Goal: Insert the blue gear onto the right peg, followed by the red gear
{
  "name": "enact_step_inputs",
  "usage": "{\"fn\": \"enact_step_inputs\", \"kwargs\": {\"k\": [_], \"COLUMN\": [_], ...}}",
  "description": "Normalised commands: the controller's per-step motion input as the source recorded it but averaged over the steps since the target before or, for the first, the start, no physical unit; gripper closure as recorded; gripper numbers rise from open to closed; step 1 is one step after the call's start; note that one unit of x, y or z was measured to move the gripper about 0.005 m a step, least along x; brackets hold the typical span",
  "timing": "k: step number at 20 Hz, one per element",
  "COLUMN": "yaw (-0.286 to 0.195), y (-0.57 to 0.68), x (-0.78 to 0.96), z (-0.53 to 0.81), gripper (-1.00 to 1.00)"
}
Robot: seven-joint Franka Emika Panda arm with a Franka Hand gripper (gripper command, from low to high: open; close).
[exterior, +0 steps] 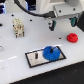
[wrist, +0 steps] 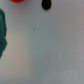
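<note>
The blue gear (exterior: 50, 52) lies flat on the right part of the grey plate with the black border (exterior: 34, 59), in the lower middle of the exterior view. It covers the spot of the right peg, whose tip shows through the gear's centre hole. The left peg (exterior: 36, 55) stands bare on the plate. The red gear (exterior: 73, 37) lies on the white table at the exterior view's right, apart from the plate. My gripper (exterior: 59, 25) hangs above the table, behind the plate and to the left of the red gear, open and empty. A sliver of the red gear (wrist: 19, 1) shows at the wrist view's edge.
A white block fixture (exterior: 19, 27) stands on the table at the exterior view's left. A dark spot (wrist: 46, 4) and a dark teal shape (wrist: 2, 30) show in the wrist view; I cannot tell what they are.
</note>
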Motion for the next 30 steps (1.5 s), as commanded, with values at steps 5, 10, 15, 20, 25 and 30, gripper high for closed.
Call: {"fn": "enact_step_inputs", "kwargs": {"k": [5, 10, 15, 20, 25, 30], "yaw": [0.0, 0.0, 0.0, 0.0, 0.0, 0.0], "y": [0.23, 0.26, 0.26, 0.29, 0.35, 0.3], "x": [0.35, 0.19, 0.36, 0.4, 0.3, 0.15], "z": [0.01, 0.0, 0.0, 0.1, 0.09, -0.13], "gripper": [-1.0, -1.0, -1.0, -1.0, -1.0, -1.0]}}
